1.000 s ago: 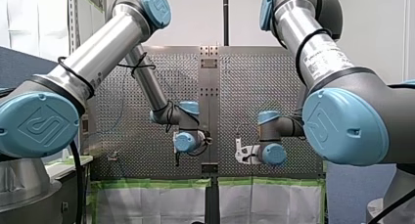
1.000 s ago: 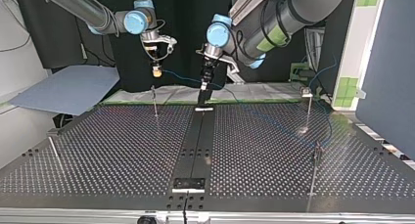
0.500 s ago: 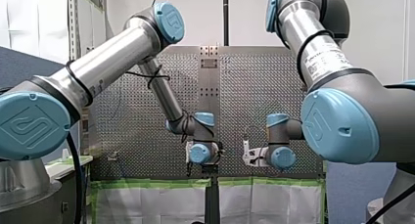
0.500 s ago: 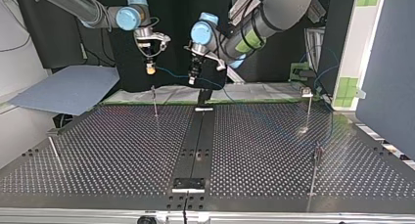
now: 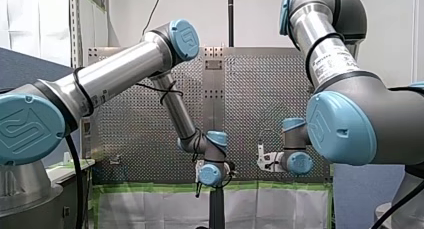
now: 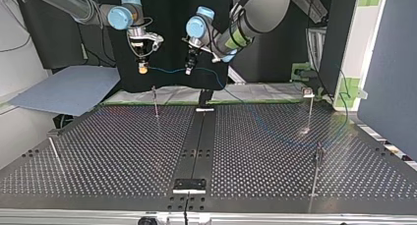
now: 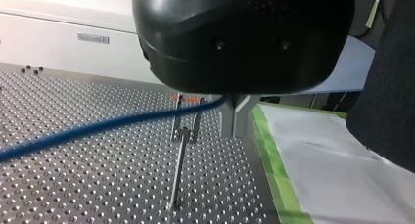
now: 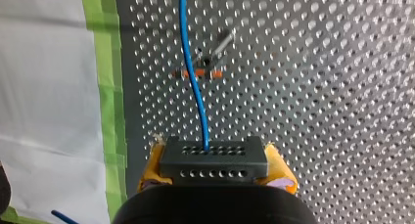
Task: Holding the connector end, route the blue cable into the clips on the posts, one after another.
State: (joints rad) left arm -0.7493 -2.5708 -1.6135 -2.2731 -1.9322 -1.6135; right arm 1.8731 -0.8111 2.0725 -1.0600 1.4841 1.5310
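**Cable span carried over a post**

In the last second we have swung both grippers toward the top view's left, so the cable (image 6: 164, 70) stretched between them now hangs above the post (image 6: 155, 101), not yet in its clip (image 8: 207, 62). Lowering looks next to us. Our right gripper (image 6: 142, 68) is clamped on the connector (image 8: 214, 158) with yellow pads (image 8: 281, 174); our left gripper (image 6: 188, 68) is closed on the cable further along.

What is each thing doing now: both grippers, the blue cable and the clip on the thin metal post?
My right gripper, yellow pads: shut on the black connector block.
My left gripper, black: shut on the blue cable.
Blue cable: stretched in air between both grippers.
Clip on the thin metal post: empty, cable passes above.
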